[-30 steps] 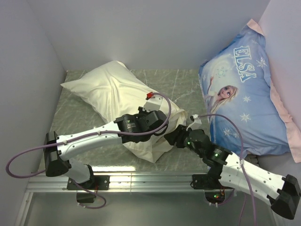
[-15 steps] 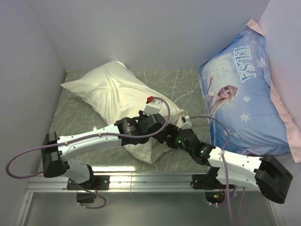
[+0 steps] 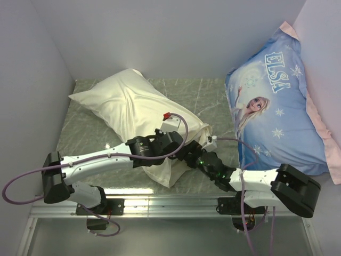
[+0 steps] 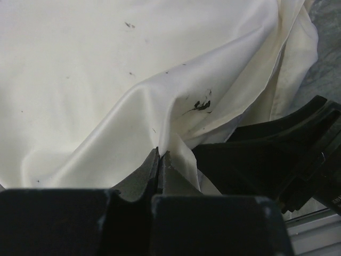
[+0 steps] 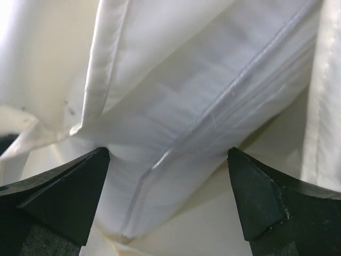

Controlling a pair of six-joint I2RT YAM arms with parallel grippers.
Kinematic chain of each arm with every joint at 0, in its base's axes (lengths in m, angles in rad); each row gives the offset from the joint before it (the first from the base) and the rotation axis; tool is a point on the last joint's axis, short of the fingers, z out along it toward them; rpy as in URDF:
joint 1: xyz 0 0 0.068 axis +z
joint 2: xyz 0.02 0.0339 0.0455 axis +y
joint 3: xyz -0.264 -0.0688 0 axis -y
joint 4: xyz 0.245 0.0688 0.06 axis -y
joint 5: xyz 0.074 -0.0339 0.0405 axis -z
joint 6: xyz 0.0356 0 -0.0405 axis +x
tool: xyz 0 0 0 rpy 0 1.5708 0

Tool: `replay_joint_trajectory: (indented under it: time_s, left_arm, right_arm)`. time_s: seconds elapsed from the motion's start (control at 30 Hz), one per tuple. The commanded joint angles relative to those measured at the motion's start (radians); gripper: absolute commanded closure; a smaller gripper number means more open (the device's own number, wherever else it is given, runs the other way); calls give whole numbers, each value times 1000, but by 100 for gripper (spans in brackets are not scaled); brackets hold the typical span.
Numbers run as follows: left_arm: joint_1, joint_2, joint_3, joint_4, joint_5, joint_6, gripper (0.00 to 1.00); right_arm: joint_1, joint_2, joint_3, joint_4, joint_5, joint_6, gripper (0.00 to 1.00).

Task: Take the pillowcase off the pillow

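The left pincer [image 4: 160,159] pinches a fold of the pillowcase [image 4: 96,69] tight; the right pincer [image 5: 168,186] gapes wide, the seamed edge of the pillow [image 5: 208,106] between its jaws

White arm links [image 3: 98,159], black joints [image 3: 139,146], lilac cables [image 3: 21,188] — green lights [image 3: 203,161], red plug [image 3: 166,115] — right gripper [image 5: 168,194] black, wedge-fingered

A blue ELSA pillow [image 3: 272,106] leans against the right wall, on the green marbled counter [image 3: 208,93].

Pale lilac walls [image 3: 160,37], green marbled tabletop [image 3: 209,95]
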Motion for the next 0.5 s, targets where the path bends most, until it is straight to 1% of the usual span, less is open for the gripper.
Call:
replay_joint_trajectory:
  time_s: [0.0,0.07,0.17,0.27,0.3,0.33,0.37,0.4,0.43,0.47]
  left_arm:
    - [2,-52,-14,56,38,-9,99]
    - [2,-55,-18,60,44,-11,99]
    - [2,-61,-24,63,47,-14,99]
    - [2,-72,-34,72,51,-14,99]
    - [2,-75,-35,73,50,-14,100]
    - [2,-86,-43,75,48,-15,100]
    - [2,-94,-52,82,48,-22,99]
    - [2,-101,-64,99,48,-23,99]
    - [2,-123,-95,113,41,-26,99]
    - [2,-132,-109,125,36,-31,99]
  right_arm:
    - [7,72,43,167,82,1,2]
    - [7,113,72,167,75,-7,3]
    - [7,164,92,193,55,-4,11]
    - [7,181,87,224,64,-31,30]
    - [7,169,89,207,70,-48,45]
    - [7,149,93,181,91,-68,54]
    - [7,82,109,145,101,-111,64]
    - [7,42,125,26,120,-131,82]
    - [7,-3,162,-39,162,-153,92]
    - [5,-87,179,-99,186,-194,100]
